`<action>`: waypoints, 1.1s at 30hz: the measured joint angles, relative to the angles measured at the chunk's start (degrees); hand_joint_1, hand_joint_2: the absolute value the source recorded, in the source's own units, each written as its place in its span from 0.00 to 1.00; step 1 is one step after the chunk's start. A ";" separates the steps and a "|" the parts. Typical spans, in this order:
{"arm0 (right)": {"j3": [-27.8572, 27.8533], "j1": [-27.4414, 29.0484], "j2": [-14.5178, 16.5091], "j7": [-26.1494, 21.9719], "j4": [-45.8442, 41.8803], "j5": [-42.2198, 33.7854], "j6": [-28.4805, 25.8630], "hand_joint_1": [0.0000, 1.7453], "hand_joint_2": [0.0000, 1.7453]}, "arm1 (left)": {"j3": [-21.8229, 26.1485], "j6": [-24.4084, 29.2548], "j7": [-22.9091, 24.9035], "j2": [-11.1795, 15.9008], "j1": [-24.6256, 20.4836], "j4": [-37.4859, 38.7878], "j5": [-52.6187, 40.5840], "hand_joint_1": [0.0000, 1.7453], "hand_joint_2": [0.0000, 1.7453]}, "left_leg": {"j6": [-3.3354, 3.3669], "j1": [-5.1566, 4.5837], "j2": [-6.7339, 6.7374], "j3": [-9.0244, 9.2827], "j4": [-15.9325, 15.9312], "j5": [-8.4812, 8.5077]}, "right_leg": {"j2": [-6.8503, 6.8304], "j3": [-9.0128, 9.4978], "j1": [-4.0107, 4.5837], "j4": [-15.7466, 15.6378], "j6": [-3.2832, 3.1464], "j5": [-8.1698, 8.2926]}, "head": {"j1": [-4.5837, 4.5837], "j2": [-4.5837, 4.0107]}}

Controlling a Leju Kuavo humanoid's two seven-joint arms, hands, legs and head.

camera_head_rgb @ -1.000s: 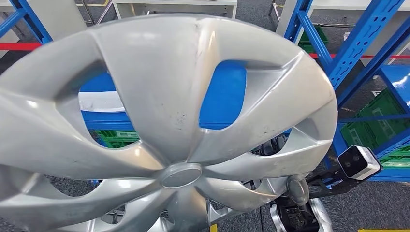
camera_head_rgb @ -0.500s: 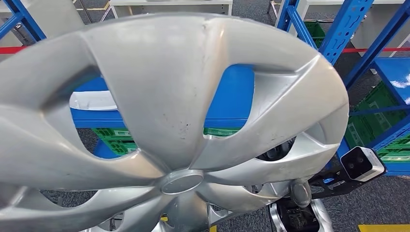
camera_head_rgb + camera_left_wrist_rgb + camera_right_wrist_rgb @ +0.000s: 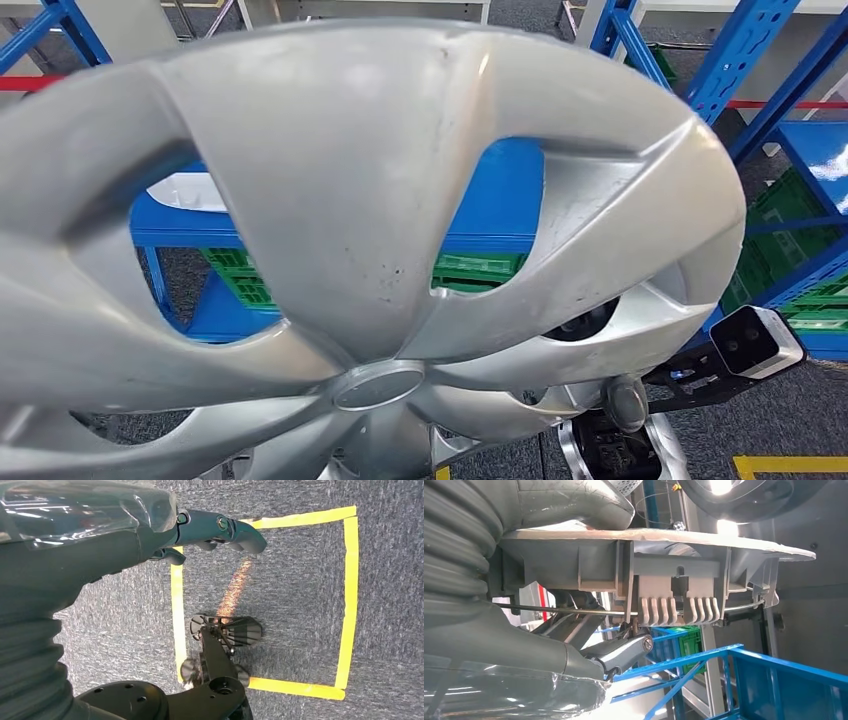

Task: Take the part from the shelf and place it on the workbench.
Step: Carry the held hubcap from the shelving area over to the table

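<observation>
- The part, a silver wheel cover (image 3: 340, 230) with broad curved spokes and a round centre cap, is held up close before the head camera
- The right hand (image 3: 549, 525) grips the wheel cover at its rim: in the right wrist view the thick grey thumb lies over the outer face, while darker fingers (image 3: 624, 652) reach under the ribbed back edge with its clips and wire ring
- The left hand (image 3: 200, 530) hangs over the floor with nothing in it, its dark fingers lightly curled and apart
- Through the gaps between the spokes a blue shelf (image 3: 490, 200) shows, with a white object (image 3: 190, 192) lying on its board and green crates (image 3: 470, 270) on the level below
- More blue racking (image 3: 745, 60) rises at the right, with green crates (image 3: 790, 240) stored in it
- The floor is grey carpet (image 3: 300, 590) marked with a square of yellow tape (image 3: 350, 595)
- A red belt (image 3: 30, 83) runs above the far floor at the left
</observation>
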 joint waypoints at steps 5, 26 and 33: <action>-0.20 0.24 -0.06 0.20 -0.13 -0.22 0.85 0.98 1.00 | 0.17 0.05 0.01 -0.18 0.18 -0.01 0.01 0.00 1.00 | -1.32 -0.35 -0.17 -1.16 1.08 0.40 | 0.12 3.38 0.27 -7.39 -1.63 2.60 | -0.11 0.00; -0.76 0.91 -0.40 0.36 -0.15 -0.17 1.94 0.98 1.00 | 0.59 -0.49 0.34 0.04 0.26 -0.09 -0.08 0.00 1.00 | 0.62 -0.24 0.39 1.44 -1.44 -0.03 | 0.04 -4.71 0.23 4.54 -1.58 -1.27 | 0.11 0.00; -0.76 0.75 -0.70 0.36 -0.14 -0.05 1.99 0.98 1.00 | 0.72 -0.62 0.36 -0.05 0.31 -0.09 -0.05 0.00 1.00 | -0.49 -0.32 0.38 -2.25 0.35 1.87 | 0.13 6.04 -0.02 -7.88 -0.10 1.04 | 0.11 0.00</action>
